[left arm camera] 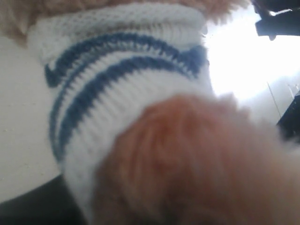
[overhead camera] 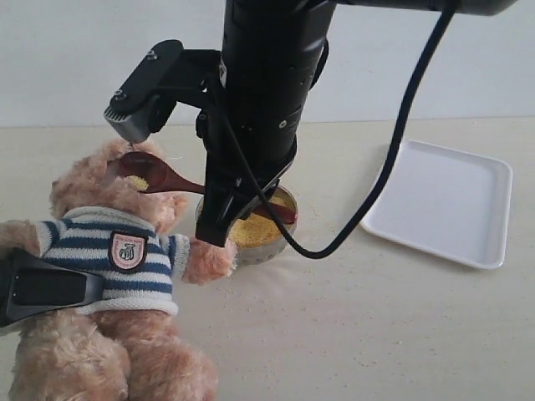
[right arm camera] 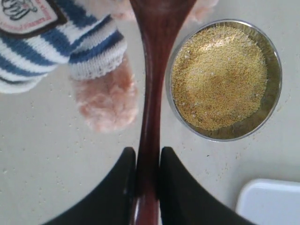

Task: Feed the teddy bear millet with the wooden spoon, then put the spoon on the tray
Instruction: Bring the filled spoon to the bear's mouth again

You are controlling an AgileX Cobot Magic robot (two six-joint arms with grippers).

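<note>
The teddy bear (overhead camera: 109,251) sits at the left in its striped shirt. My right gripper (overhead camera: 238,205) is shut on the handle of the wooden spoon (overhead camera: 155,174), whose bowl is at the bear's face with a little millet (overhead camera: 138,182) in it. The right wrist view shows the handle (right arm camera: 152,93) clamped between the black fingers (right arm camera: 146,152), with the bear's paw (right arm camera: 105,98) beside it. The metal bowl (right arm camera: 276,93) heaped with millet (right arm camera: 218,77) stands under the arm. My left gripper (overhead camera: 79,288) is pressed into the bear's side; its wrist view is filled by sleeve and paw (left arm camera: 197,159).
The white tray (overhead camera: 443,200) lies at the right, a corner of the tray (right arm camera: 269,204) showing near the bowl. A black cable (overhead camera: 393,159) hangs from the right arm toward the tray. Stray grains dot the table round the bowl.
</note>
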